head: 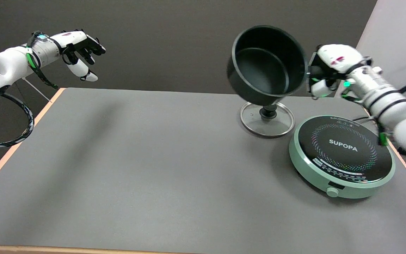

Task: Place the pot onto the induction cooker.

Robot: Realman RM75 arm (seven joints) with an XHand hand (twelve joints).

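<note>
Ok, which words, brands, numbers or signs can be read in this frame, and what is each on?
"SUPOPA": white letters on the black top of the cooker.
Small marks along the cooker's front edge: too small to read.
Red mark on the back of the right hand: blurred, unreadable.
Pot and lid: no text visible.

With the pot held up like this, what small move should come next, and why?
Probably carry the black metal pot toward the round green induction cooker, levelling it. The right robot hand holds it tilted in the air, above the glass lid, not the cooker.
</note>
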